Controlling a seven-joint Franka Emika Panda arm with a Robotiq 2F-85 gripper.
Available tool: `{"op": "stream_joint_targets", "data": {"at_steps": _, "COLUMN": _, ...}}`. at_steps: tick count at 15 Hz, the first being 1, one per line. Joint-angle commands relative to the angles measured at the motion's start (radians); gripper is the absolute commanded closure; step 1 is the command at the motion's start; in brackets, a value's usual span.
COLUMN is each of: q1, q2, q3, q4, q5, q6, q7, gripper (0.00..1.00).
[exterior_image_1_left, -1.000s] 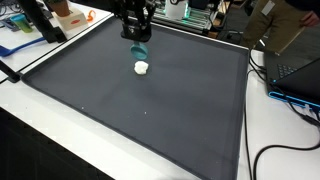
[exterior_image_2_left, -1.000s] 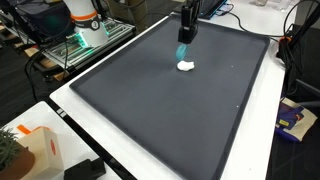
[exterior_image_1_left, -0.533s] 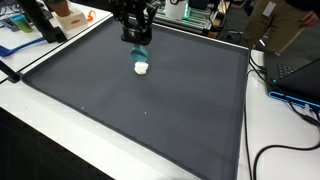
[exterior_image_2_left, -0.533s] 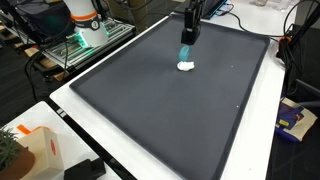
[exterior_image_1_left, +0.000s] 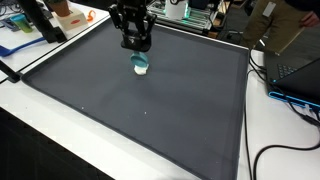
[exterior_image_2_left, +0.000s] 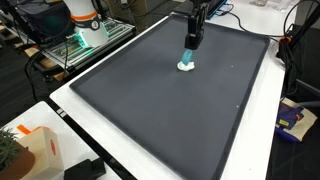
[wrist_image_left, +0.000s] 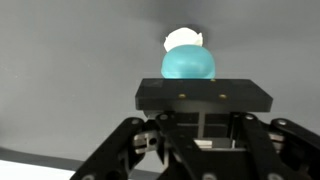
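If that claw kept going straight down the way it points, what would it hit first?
Probably the white lump on the dark mat. The turquoise piece that the claw grips hangs just over it; whether they touch, I cannot tell.

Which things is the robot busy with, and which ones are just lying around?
Busy with:
- black claw, shut on a turquoise rounded object
- small white lump right by it, on the dark grey mat

Just lying about:
- orange-and-white cardboard box
- dark laptop
- black cables
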Motion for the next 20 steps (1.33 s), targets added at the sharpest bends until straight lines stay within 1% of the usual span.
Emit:
{"op": "stream_joint_targets", "data": {"at_steps": 1, "q1": 0.015, "q2": 0.066, "q3": -0.024, "q4": 0.018, "q5": -0.055, "q6": 0.001, "q7": 0.037, "gripper": 0.78}}
{"op": "stream_joint_targets", "data": {"at_steps": 4, "q1": 0.013, "q2": 0.133, "q3": -0.034, "q4": 0.050, "q5": -0.060, "q6": -0.011, "q7": 0.045, "gripper": 0.78}}
{"op": "stream_joint_targets", "data": {"at_steps": 5, "q1": 0.008, "q2": 0.163, "q3": -0.035, "q4": 0.068, "q5": -0.045, "q6": -0.017, "q7": 0.034, "gripper": 0.78}}
{"op": "stream_joint_targets", "data": {"at_steps": 7, "q1": 0.009, "q2": 0.210, "q3": -0.045, "q4": 0.113, "q5": -0.043, "q6": -0.069, "q7": 0.047, "gripper": 0.78}}
{"op": "stream_joint_targets", "data": {"at_steps": 13, "q1": 0.000, "q2": 0.284, "q3": -0.052, "q4": 0.235, "q5": -0.005, "q6": -0.202, "q7": 0.057, "gripper": 0.78}}
{"op": "stream_joint_targets", "data": {"at_steps": 14, "q1": -0.004, "q2": 0.250, "q3": -0.045, "q4": 0.256, "q5": 0.020, "q6": -0.249, "q7": 0.045, "gripper": 0.78}}
{"op": "stream_joint_targets", "data": {"at_steps": 15, "q1": -0.007, "q2": 0.212, "q3": -0.041, "q4": 0.255, "q5": 0.035, "q6": -0.264, "q7": 0.039, "gripper": 0.78}}
{"op": "stream_joint_targets", "data": {"at_steps": 16, "q1": -0.007, "q2": 0.153, "q3": -0.039, "q4": 0.229, "q5": 0.042, "q6": -0.264, "q7": 0.038, "gripper": 0.78}}
{"op": "stream_joint_targets", "data": {"at_steps": 18, "q1": -0.008, "q2": 0.039, "q3": -0.033, "q4": 0.140, "q5": 0.049, "q6": -0.234, "q7": 0.031, "gripper": 0.78}}
{"op": "stream_joint_targets", "data": {"at_steps": 20, "q1": -0.007, "q2": -0.062, "q3": -0.029, "q4": 0.055, "q5": 0.045, "q6": -0.246, "q7": 0.019, "gripper": 0.78}}
